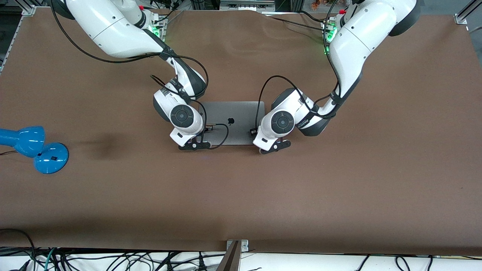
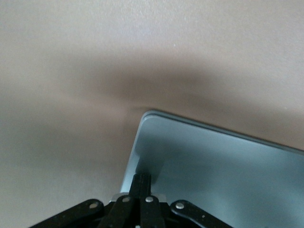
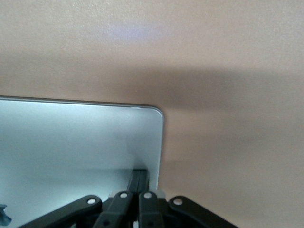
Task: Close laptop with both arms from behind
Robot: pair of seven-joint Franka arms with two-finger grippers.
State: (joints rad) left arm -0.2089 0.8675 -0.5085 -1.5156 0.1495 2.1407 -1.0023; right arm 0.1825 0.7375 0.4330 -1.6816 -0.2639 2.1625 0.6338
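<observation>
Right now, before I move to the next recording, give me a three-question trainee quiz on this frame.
1. True or false: the laptop lies with its lid down, logo side up.
2. Which corners do the left gripper and right gripper rest on? A) the lid corners nearer the front camera B) the corners nearest the robot bases C) neither touches the lid
3. Fill in: the blue lamp stands toward the ____ arm's end of the table.

Key: 1 true. 2 A; each wrist view shows shut fingers pressed on a lid corner. 3 right.
</observation>
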